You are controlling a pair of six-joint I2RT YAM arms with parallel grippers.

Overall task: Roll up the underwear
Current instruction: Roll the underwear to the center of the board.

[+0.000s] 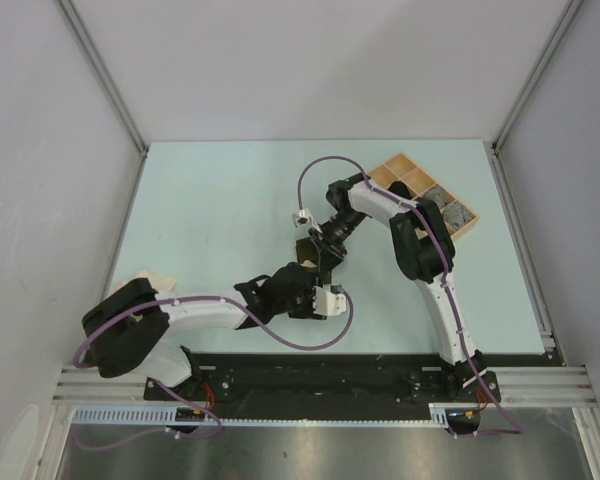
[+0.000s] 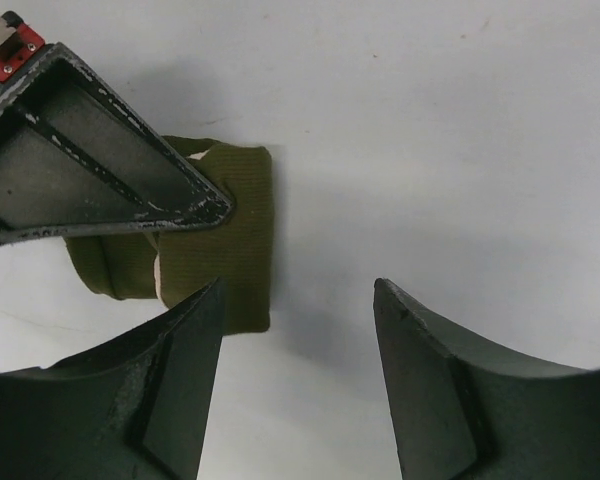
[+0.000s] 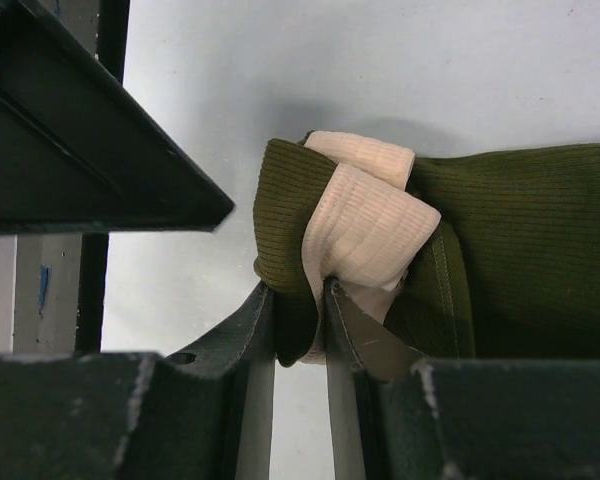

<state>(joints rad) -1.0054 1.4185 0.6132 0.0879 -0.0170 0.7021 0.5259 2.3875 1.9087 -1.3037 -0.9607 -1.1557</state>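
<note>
A dark olive green underwear [image 2: 235, 240] with a pale pink-beige waistband [image 3: 365, 215] lies partly folded on the table. My right gripper [image 3: 298, 296] is shut on its rolled edge, pinching olive cloth and waistband between the fingers. One right finger [image 2: 100, 170] reaches into the left wrist view and covers the garment's upper left. My left gripper [image 2: 298, 300] is open just beside the garment, its left fingertip [image 2: 205, 310] over the cloth's near corner, with bare table between the fingers. In the top view both grippers [image 1: 315, 268] meet mid-table and hide the garment.
A light wooden tray [image 1: 395, 168] with compartments stands at the back right, grey cloth [image 1: 450, 214] in its near cells. A pale beige piece [image 1: 152, 279] peeks out by the left arm's elbow. White walls enclose the light blue table [image 1: 220, 200].
</note>
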